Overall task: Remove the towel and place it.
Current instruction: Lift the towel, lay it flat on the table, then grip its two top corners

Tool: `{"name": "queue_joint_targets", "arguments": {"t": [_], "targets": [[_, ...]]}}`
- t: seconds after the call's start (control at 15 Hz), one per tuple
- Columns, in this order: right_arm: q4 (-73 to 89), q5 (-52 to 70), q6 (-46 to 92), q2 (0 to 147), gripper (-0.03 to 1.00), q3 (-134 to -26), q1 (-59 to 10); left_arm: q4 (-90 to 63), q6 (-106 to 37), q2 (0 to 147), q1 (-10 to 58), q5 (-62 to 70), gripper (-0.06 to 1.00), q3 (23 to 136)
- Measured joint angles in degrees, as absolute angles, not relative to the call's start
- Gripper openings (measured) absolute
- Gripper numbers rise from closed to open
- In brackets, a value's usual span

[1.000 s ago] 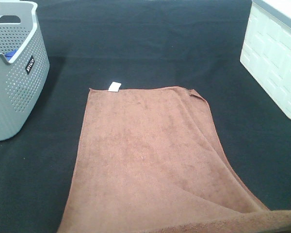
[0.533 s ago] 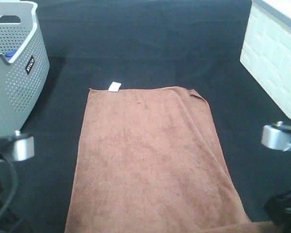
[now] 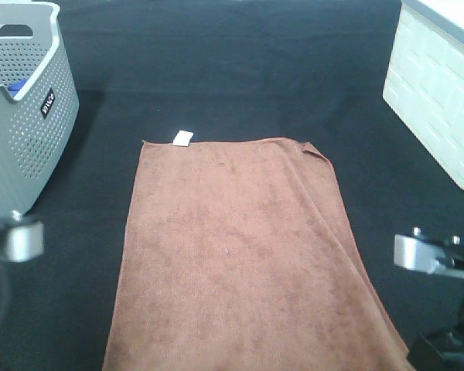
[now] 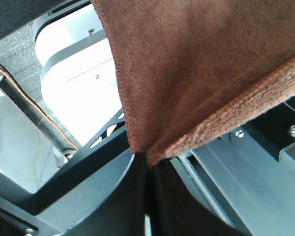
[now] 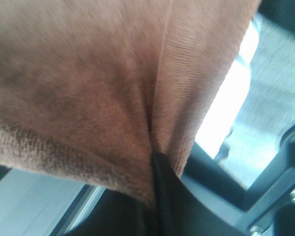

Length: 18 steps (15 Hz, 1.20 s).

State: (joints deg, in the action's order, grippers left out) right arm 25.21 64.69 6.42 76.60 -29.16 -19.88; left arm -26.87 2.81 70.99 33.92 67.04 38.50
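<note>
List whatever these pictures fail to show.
- Exterior high: the towel's near edge, where the left gripper and right gripper pinch it, is cut off by the frame's bottom edge.
- Exterior high: the blue item is mostly hidden behind the basket wall; the basket's label is too small.

Even overhead light, soft shadows
The grey perforated plastic basket (image 3: 31, 116) throws faint shade; up close the brown fuzzy towel (image 5: 88, 88) blurs against white glare
</note>
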Motion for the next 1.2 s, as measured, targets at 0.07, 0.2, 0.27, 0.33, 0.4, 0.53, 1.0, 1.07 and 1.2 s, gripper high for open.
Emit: {"name": "queue_joint_targets", "arguments": {"t": [0.07, 0.2, 0.27, 0.33, 0.4, 0.53, 1.0, 1.07, 1.2], "targets": [[26.4, 65.1, 6.9, 76.6, 0.02, -27.7, -19.9, -26.9, 3.7, 68.2, 33.9, 67.0, 0.0, 38.5], [28.6, 65.2, 9.5, 76.6, 0.02, -27.2, -19.9, -26.3, 4.6, 64.1, 33.9, 67.4, 0.0, 38.4], [29.1, 65.1, 10.4, 76.6, 0.02, -27.2, -19.9, -26.0, 4.7, 63.7, 34.3, 67.6, 0.0, 37.8], [29.2, 65.0, 11.1, 76.6, 0.02, -27.2, -19.9, -25.4, 4.6, 64.2, 35.6, 67.6, 0.0, 36.7], [29.2, 64.9, 11.2, 76.9, 0.02, -27.2, -19.9, -24.8, 4.4, 66.0, 37.0, 67.6, 0.0, 36.2], [28.9, 64.7, 11.2, 78.4, 0.03, -27.2, -19.9, -24.1, 3.6, 71.6, 39.8, 67.3, 0.0, 36.3], [24.7, 61.5, 11.2, 88.1, 0.06, -31.5, -19.9, -23.0, 2.0, 87.1, 44.1, 67.6, 0.0, 40.9], [24.9, 61.0, 11.3, 89.6, 0.07, -31.5, -19.9, -23.3, 2.0, 88.1, 44.1, 67.7, 0.0, 40.9], [25.4, 60.4, 12.7, 91.2, 0.13, -31.5, -19.9, -25.2, 2.0, 89.6, 44.1, 68.4, 0.0, 40.9]]}}
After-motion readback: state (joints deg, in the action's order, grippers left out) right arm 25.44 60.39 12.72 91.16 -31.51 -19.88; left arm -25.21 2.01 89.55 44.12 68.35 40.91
